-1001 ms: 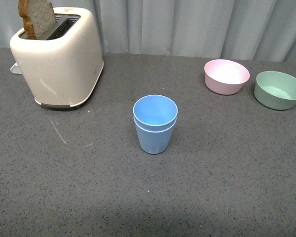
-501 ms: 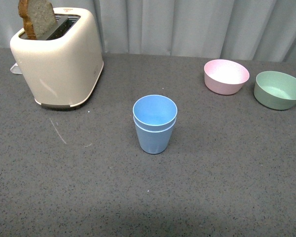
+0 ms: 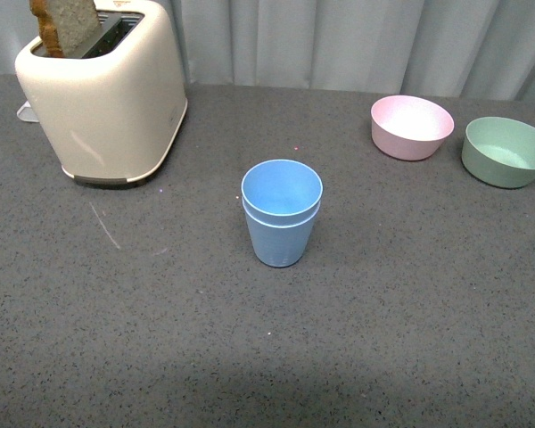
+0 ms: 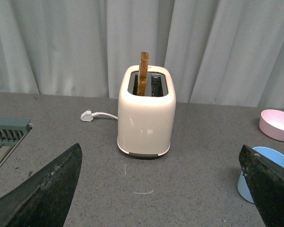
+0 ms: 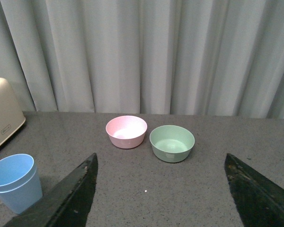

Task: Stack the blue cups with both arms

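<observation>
In the middle of the gray table [image 3: 410,339], the blue cups [image 3: 282,214] sit one inside the other, so the stacking looks done. A curtain [image 3: 339,40] hangs behind. The toaster [image 3: 102,98] is at 10 o'clock, two bowls [image 3: 412,127] at 2. The left gripper [image 4: 161,189] and right gripper [image 5: 161,198] are both spread wide, holding nothing.

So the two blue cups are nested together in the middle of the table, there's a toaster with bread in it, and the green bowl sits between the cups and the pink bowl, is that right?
Not quite. The blue cups are nested and the toaster holds bread, but the pink bowl is the one in between; the green bowl sits beyond it, farther from the cups. The front view shows this.
</observation>
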